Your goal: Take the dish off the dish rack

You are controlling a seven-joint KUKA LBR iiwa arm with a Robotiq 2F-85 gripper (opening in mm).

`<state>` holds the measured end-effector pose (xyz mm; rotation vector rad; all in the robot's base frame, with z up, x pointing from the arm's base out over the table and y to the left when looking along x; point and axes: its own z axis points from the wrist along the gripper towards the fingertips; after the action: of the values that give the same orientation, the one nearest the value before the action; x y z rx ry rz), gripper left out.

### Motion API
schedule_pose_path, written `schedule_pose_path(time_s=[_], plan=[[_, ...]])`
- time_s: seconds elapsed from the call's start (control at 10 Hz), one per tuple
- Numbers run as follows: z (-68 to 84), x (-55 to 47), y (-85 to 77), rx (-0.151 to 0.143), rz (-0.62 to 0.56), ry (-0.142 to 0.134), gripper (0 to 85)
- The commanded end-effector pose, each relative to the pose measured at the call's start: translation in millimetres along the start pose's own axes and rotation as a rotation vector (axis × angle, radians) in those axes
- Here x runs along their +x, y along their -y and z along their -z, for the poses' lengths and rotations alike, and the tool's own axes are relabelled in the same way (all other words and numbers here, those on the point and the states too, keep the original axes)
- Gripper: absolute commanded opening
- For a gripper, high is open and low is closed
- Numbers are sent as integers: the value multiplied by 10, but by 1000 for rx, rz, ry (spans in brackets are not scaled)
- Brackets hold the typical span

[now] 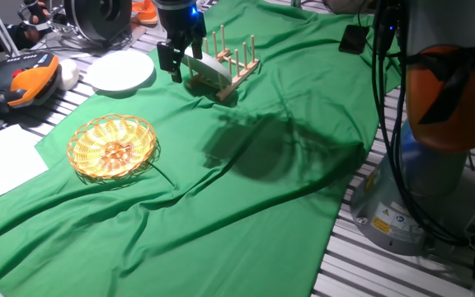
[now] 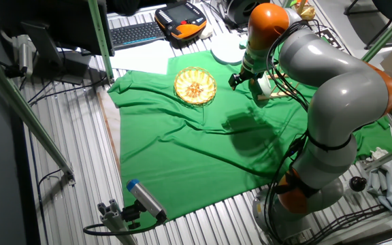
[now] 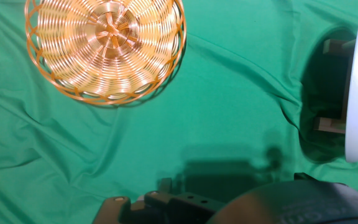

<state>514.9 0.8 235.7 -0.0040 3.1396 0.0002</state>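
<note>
The dish (image 1: pixel 207 70) is white and stands on its edge in the dish rack (image 1: pixel 236 59), at the front end of it. Both sit near the top middle of one fixed view, on a green cloth (image 1: pixel 246 181). In the hand view the dish is a white curved edge at the far right of the frame, with bits of wood beside it.

The end effector (image 1: pixel 177 56) hangs just to the left of the dish, right beside it. It is black with a blue light on top. Its fingers are spread, not pinching the dish, though they are dark and small here.

A round woven basket (image 1: pixel 112 147) lies flat on the cloth at the left of the frame, well apart from the rack. A white plate (image 1: pixel 119 71) lies at the upper left, partly on the cloth, partly on the counter (image 1: pixel 361 264) made of metal strips. An orange and black hand controller (image 1: pixel 19 82) is at the far left edge. A yellow sticker is on the robot's base at the lower right, but its writing is too small to read.
</note>
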Motion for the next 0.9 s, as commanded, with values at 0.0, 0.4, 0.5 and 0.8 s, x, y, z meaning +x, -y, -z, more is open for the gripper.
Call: schedule_pose_path(time_s=[0.0, 0.4, 0.5, 0.8], plan=[[2, 0, 0, 146, 147, -269, 0], [3, 0, 1, 146, 147, -268, 0], [3, 0, 1, 146, 149, -268, 0], [3, 6, 2, 146, 142, -261, 0]])
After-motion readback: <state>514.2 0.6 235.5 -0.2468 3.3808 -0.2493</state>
